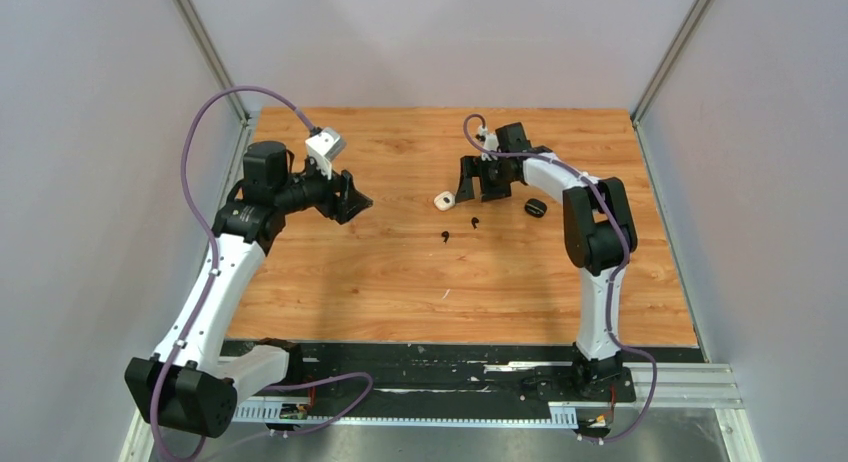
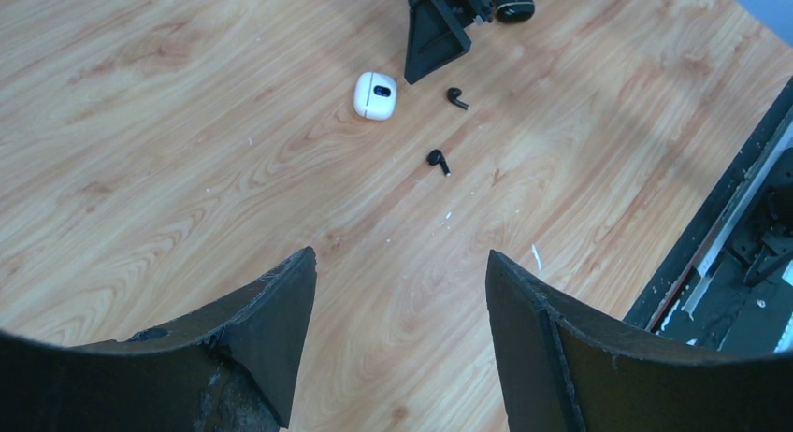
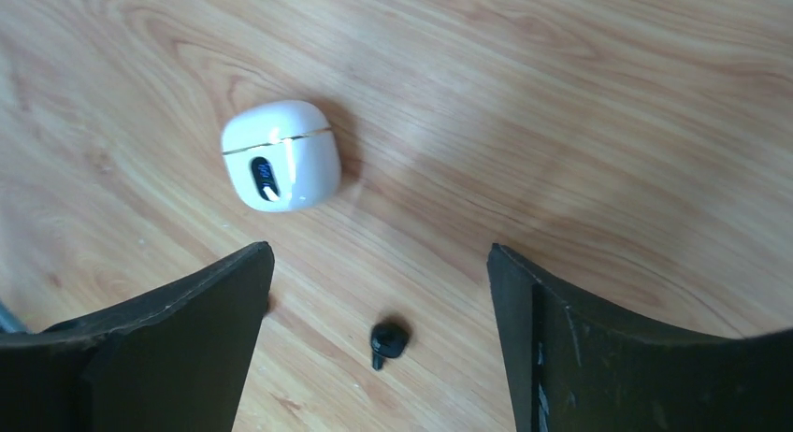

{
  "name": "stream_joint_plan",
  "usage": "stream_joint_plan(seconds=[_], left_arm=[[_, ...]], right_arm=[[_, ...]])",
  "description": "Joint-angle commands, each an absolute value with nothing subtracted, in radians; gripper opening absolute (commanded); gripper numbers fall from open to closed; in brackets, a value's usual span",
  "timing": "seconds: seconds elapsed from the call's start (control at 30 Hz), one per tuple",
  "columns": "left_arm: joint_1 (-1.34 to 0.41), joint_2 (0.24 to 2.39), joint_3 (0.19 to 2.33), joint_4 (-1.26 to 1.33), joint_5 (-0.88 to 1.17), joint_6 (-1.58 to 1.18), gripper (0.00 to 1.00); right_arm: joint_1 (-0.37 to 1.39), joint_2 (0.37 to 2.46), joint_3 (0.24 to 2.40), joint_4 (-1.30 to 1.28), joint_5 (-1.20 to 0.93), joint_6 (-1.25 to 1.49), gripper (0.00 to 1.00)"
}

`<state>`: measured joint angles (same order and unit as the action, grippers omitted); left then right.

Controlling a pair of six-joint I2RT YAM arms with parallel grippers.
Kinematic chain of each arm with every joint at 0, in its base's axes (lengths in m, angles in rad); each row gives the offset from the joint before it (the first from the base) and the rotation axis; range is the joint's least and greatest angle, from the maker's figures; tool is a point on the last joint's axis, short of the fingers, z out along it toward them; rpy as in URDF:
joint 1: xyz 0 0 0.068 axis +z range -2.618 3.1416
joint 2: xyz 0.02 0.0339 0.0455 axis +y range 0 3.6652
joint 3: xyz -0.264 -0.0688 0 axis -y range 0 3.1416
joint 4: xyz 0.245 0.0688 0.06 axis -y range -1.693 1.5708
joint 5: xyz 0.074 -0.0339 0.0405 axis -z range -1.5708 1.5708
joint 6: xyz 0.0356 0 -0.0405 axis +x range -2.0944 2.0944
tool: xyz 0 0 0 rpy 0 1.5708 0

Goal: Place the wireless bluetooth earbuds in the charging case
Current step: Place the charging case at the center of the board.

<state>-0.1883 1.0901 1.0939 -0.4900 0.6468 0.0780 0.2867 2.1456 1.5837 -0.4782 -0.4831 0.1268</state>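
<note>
Right claw [image 3: 379,256]: I am holding it spread wide, released, nothing between the fingers and nothing gripped. It is hanging over the far half of the worktop [image 1: 350,282], roughly mid-width. The white charging case [image 3: 281,156] is lying shut, lid seam closed, just beyond my left-hand fingertip and apart from it. One black earbud [image 3: 388,341] is lying on the wood below the gap between my fingers, untouched. Whether my fingertips are touching the wood, I cannot tell.

Left claw [image 2: 400,259]: I am also holding it open, empty, well apart from everything, over the left side of the worktop and pointing toward the case.

The second black earbud [image 2: 439,161] is lying near the first, a little closer to the near edge, both on bare wood outside the case. A black charging case [image 1: 535,208] is sitting just to the right of my right claw. A pale scrap [image 1: 445,294] is lying toward the near edge.
</note>
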Motion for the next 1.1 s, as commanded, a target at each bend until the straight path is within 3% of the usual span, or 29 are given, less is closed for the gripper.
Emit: stream_joint_plan(seconds=[0.0, 0.13, 0.33, 0.53, 0.83, 1.07], left_arm=[[-0.186, 1.083, 1.081, -0.414, 0.650, 0.039, 0.74], [-0.175, 1.076, 1.056, -0.394, 0.575, 0.020, 0.75], [-0.136, 1.070, 1.035, -0.411, 0.585, 0.006, 0.75], [-0.133, 1.115, 1.051, -0.454, 0.601, 0.049, 0.73], [-0.133, 1.136, 1.061, -0.412, 0.644, 0.026, 0.73], [-0.133, 1.123, 1.052, -0.402, 0.656, 0.011, 0.73]], right_arm=[[0.289, 2.035, 1.561, -0.487, -0.285, 0.044, 0.86], [0.285, 1.985, 1.561, -0.485, -0.232, -0.081, 0.89], [0.245, 1.861, 1.487, -0.488, -0.314, -0.164, 0.90], [0.140, 1.717, 1.367, -0.562, -0.423, -0.247, 0.71], [0.080, 1.835, 1.395, -0.709, -0.364, -0.584, 0.79], [0.081, 1.967, 1.466, -0.738, -0.280, -0.691, 0.82]])
